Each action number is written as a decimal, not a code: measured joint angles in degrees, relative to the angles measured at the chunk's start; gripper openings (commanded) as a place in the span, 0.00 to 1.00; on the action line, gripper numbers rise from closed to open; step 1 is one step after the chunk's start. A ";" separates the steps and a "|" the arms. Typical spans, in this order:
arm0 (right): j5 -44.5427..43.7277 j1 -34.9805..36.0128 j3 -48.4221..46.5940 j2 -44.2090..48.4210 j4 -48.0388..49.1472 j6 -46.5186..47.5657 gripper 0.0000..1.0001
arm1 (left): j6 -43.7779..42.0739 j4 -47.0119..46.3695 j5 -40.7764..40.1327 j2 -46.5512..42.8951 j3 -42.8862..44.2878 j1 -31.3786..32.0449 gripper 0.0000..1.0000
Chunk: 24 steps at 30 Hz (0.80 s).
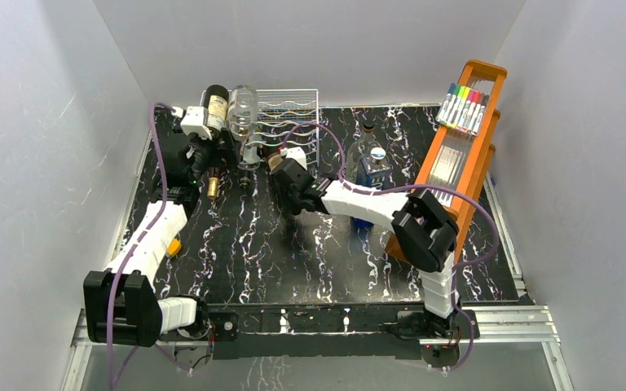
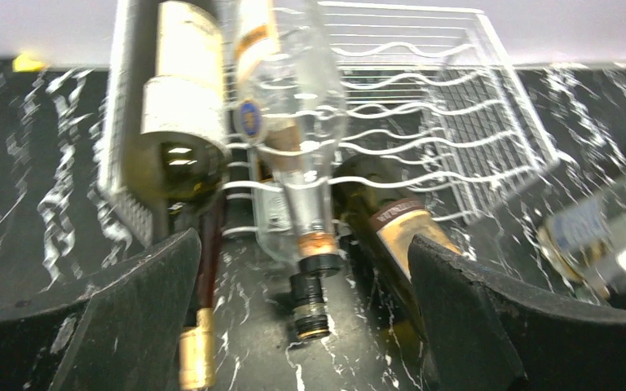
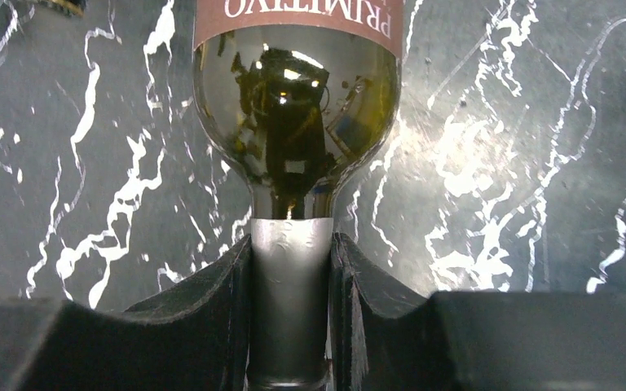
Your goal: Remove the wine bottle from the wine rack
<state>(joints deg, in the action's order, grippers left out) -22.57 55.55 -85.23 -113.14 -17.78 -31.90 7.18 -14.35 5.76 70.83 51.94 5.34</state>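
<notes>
Right arm: rises from its base at the near right, elbow bent high, forearm reaching left and far across the black marbled table (image 1: 293,252). The right gripper (image 3: 291,252) is tilted down just above the tabletop and closed tight on the foil-wrapped neck of the wine bottle (image 3: 297,98), one finger on each side of it.

Wine bottle: dark green glass with a brown label band. It lies on its side, long axis running near to far, neck toward the near edge and into the gripper, base toward the far wall. Its shoulder and neck hang over bare table. From the left wrist view its far end lies under the lowest wavy wire at the front of the wine rack (image 1: 293,110) (I cannot tell whether it rests in a cradle).

Left arm: stretched far along the left side. The left gripper (image 2: 303,248) is spread wide and holding nothing, facing the rack's front. A clear bottle (image 2: 293,147) and a dark bottle with a cream label (image 2: 179,106) lie in the rack, necks pointing near.

The rack stands at the far edge, left of centre. A blue-labelled bottle (image 1: 372,167) stands upright to its right, and an orange wooden rack (image 1: 465,155) stands further right.
</notes>
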 measured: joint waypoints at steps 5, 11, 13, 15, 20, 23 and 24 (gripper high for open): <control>3.69 -0.33 -0.02 4.20 -8.33 3.10 0.10 | -4.74 -8.11 13.31 -0.68 -5.66 0.02 0.97; 7.80 -0.92 0.72 13.00 -18.40 6.54 0.07 | -13.44 -12.46 31.32 -1.95 -10.36 1.75 0.98; 9.75 -1.84 0.72 15.87 -21.31 7.76 0.05 | -18.73 -10.19 35.69 -2.80 -10.86 3.93 0.98; 12.81 -3.50 0.72 18.34 -24.09 8.94 0.02 | -24.94 -6.69 37.94 -3.91 -11.13 7.48 0.98; 17.79 -6.71 0.74 21.05 -28.46 11.34 0.01 | -37.44 -1.99 36.20 -5.97 -13.05 20.33 0.98; 20.37 -7.19 0.74 21.99 -30.40 12.44 0.00 | -42.16 -3.19 31.47 -5.77 -16.15 28.63 0.98; 21.40 -7.17 0.74 22.23 -30.88 12.63 0.00 | -43.28 -3.67 29.92 -5.51 -17.11 30.82 0.98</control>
<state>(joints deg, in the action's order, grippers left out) -1.17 48.38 -84.49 -90.91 -48.66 -19.27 -36.10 -18.02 35.68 65.32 34.83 36.16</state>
